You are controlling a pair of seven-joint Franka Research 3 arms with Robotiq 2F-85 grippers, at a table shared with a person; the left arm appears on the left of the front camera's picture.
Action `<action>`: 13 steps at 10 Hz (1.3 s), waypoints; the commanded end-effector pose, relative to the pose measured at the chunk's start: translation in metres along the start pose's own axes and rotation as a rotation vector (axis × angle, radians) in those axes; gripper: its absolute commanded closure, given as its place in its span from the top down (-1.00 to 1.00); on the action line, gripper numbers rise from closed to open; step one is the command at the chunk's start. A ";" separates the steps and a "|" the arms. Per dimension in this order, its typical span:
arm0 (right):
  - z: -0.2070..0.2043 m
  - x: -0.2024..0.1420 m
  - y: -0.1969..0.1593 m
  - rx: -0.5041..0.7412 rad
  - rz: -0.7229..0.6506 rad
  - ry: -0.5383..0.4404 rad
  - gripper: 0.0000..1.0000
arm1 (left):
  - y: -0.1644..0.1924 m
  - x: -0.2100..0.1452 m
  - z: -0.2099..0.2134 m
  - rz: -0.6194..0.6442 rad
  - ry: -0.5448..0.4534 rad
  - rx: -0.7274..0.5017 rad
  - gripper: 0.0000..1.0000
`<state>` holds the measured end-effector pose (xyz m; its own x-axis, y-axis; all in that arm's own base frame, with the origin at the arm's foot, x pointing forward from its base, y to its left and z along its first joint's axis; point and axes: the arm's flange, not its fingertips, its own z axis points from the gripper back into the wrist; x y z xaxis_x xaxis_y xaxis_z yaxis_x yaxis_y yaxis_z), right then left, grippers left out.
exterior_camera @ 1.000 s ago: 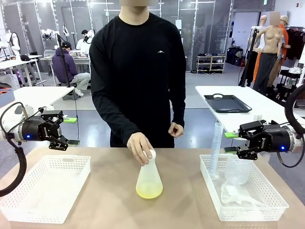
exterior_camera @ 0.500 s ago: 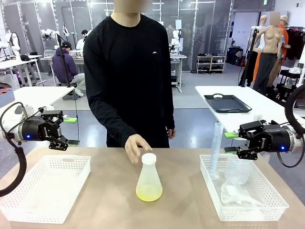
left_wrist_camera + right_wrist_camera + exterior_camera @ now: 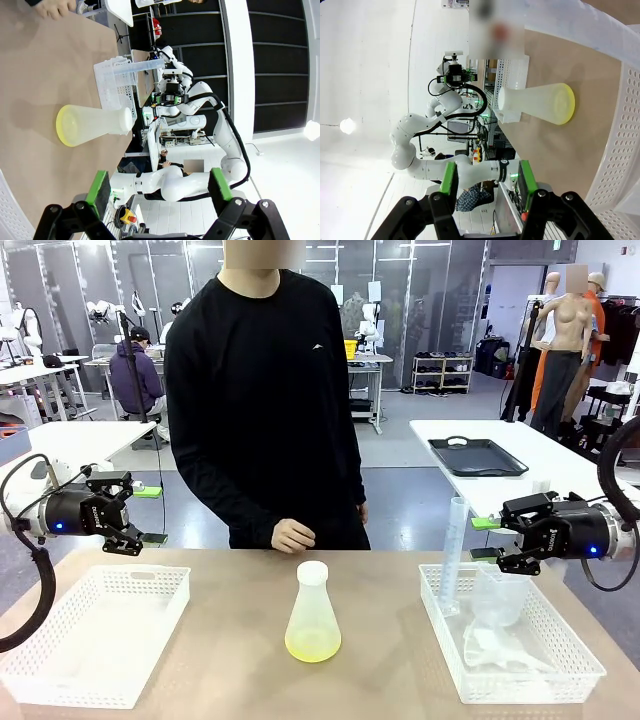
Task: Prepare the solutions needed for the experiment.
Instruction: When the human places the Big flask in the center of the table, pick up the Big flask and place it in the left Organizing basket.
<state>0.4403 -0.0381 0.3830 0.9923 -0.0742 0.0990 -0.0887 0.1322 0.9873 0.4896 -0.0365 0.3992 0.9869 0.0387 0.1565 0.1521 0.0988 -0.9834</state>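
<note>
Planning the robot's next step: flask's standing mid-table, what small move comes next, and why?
Probably the right gripper reaches toward the flask: it stands free holding yellow-green liquid, the person's hand is off it, and the jaws are open.

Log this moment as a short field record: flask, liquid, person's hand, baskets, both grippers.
flask: conical flask, upright mid-table, untouched
liquid: yellow-green solution in its bottom
person: hand at far table edge, off the flask
left basket: white, on the robot's left side
right basket: holds upright measuring cylinder
left gripper: open, holding nothing
right gripper: open, holding nothing
</note>
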 end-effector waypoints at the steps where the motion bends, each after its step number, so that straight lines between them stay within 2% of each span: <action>1: 0.000 0.001 0.001 0.004 0.004 0.003 0.23 | -0.002 0.000 -0.001 0.009 -0.003 0.005 1.00; 3: 0.000 0.001 0.001 0.004 0.004 0.003 0.23 | 0.000 0.000 0.000 0.000 0.000 0.000 1.00; 4: 0.000 0.001 0.001 0.004 0.004 0.003 0.23 | -0.012 -0.001 -0.005 -0.141 -0.087 -0.012 1.00; 5: 0.000 0.001 0.001 0.004 0.004 0.003 0.23 | -0.028 -0.008 -0.012 -0.342 -0.104 -0.059 1.00; 6: 0.000 0.001 0.001 0.004 0.004 0.003 0.23 | -0.039 -0.016 -0.020 -0.484 -0.095 -0.046 1.00; 8: 0.000 0.001 0.001 0.004 0.004 0.003 0.23 | -0.053 -0.029 -0.039 -0.790 -0.040 0.064 1.00; 9: 0.000 0.001 0.001 0.004 0.004 0.003 0.23 | -0.058 -0.035 -0.050 -0.956 -0.048 0.101 1.00; 10: 0.000 0.001 0.001 0.004 0.004 0.003 0.23 | -0.061 -0.040 -0.064 -1.050 -0.066 0.144 1.00; 11: 0.000 0.001 0.001 0.004 0.004 0.003 0.23 | -0.064 -0.041 -0.075 -1.094 -0.118 0.135 1.00; 12: 0.000 0.001 0.001 0.004 0.004 0.003 0.23 | -0.063 -0.038 -0.085 -1.064 -0.107 0.130 1.00; 13: 0.000 0.001 0.001 0.004 0.004 0.003 0.23 | -0.069 -0.034 -0.062 -1.040 -0.024 0.099 1.00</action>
<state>0.4406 -0.0380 0.3830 0.9923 -0.0738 0.0990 -0.0886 0.1324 0.9872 0.4467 -0.1182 0.4524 0.3369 -0.0786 0.9383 0.9264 0.2058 -0.3154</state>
